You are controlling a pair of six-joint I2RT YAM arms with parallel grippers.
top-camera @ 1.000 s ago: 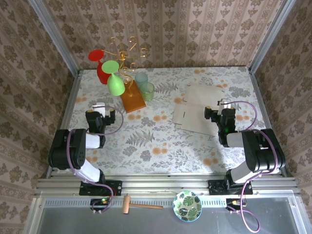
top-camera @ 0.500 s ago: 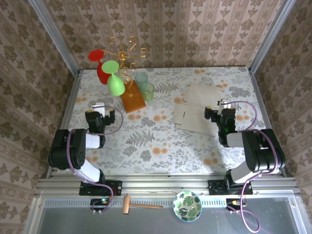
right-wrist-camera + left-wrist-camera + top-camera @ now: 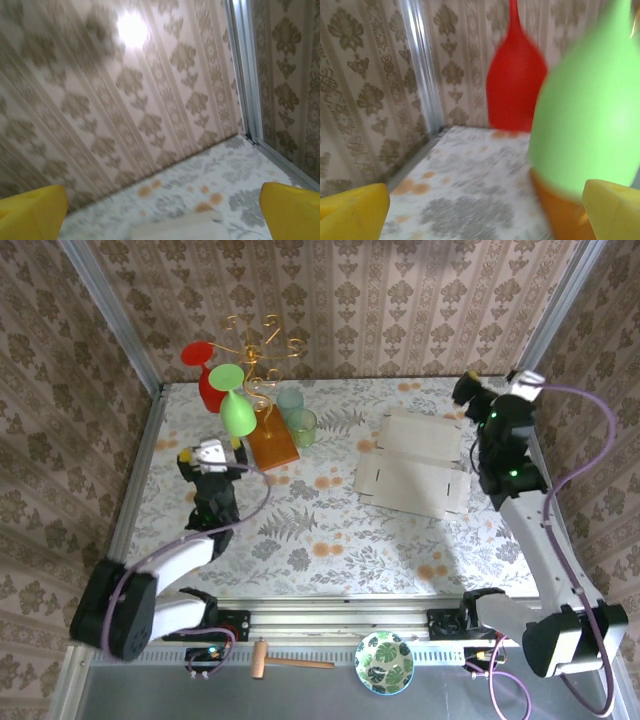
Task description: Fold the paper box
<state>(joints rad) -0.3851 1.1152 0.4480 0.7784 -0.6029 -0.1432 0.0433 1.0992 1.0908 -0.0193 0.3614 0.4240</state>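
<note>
paper box flat on worktop. Left of it: cups, block, then glass rack. right gripper behind its far-right corner, left gripper well left.

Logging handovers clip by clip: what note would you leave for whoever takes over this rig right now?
Left pincer: open, empty, above the table's left side, facing the red glass and green glass.
Right pincer: open, empty, raised near the far right corner, just beyond the paper box.
Paper box: a flat sheet on the right half of the table; neither pincer touches it.
Done: no fold visible.
Left: grip the sheet, raise the flaps and close it into a box.
</note>
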